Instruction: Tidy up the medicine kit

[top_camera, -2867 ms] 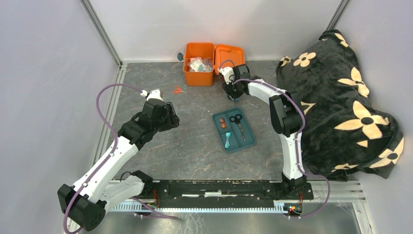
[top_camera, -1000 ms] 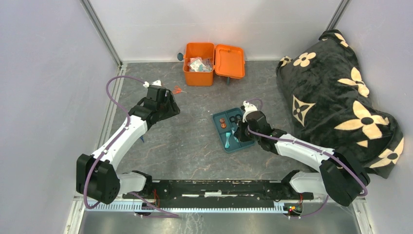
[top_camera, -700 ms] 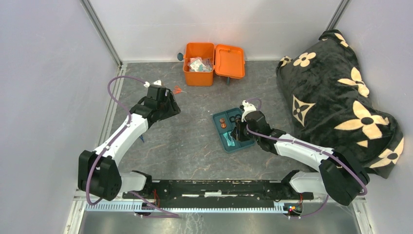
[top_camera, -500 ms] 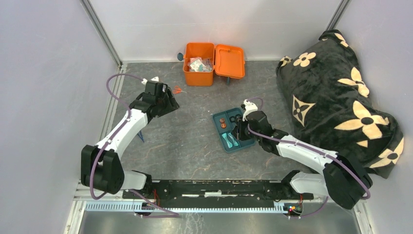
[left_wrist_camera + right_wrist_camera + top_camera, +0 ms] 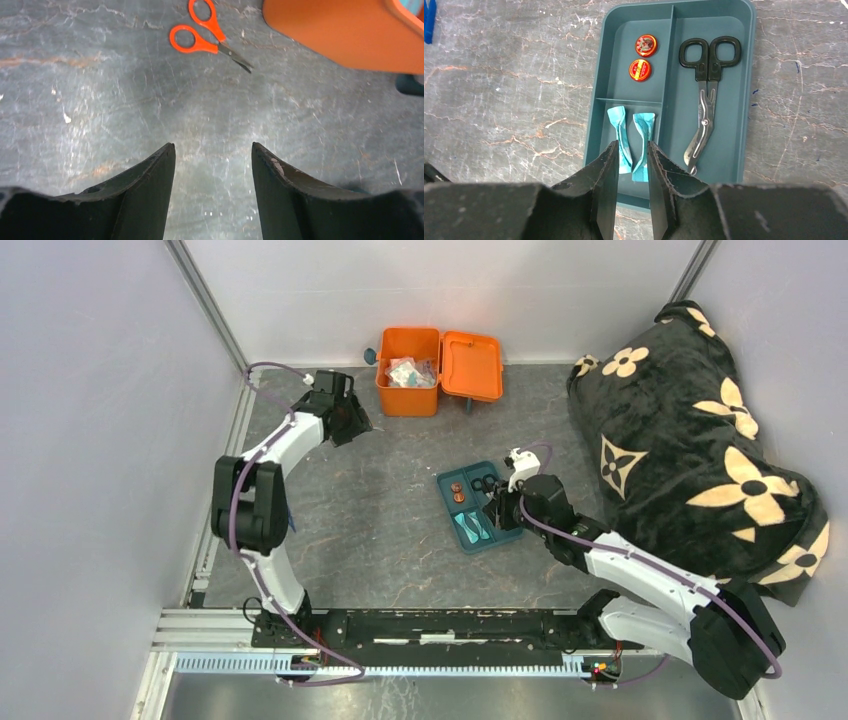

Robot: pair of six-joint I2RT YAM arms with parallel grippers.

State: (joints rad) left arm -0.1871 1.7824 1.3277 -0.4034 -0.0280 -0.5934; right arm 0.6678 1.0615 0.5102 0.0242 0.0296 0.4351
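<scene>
**A:** Why is the left gripper spread wide and empty?

**B:** It's probably lining up on the orange scissors, which lie on the table just ahead of its fingertips. The medicine kit sits ahead to their right, lid open.

**A:** And the right gripper?

**B:** Its fingers are narrowly parted and hold nothing, above the two teal packets in the tray. Black scissors lie to their right. Nothing seems to block either.

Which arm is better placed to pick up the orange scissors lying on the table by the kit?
Left. The left gripper, open, hangs just short of the orange scissors, beside the medicine kit. The right gripper sits over the teal tray, well away from them.
</scene>
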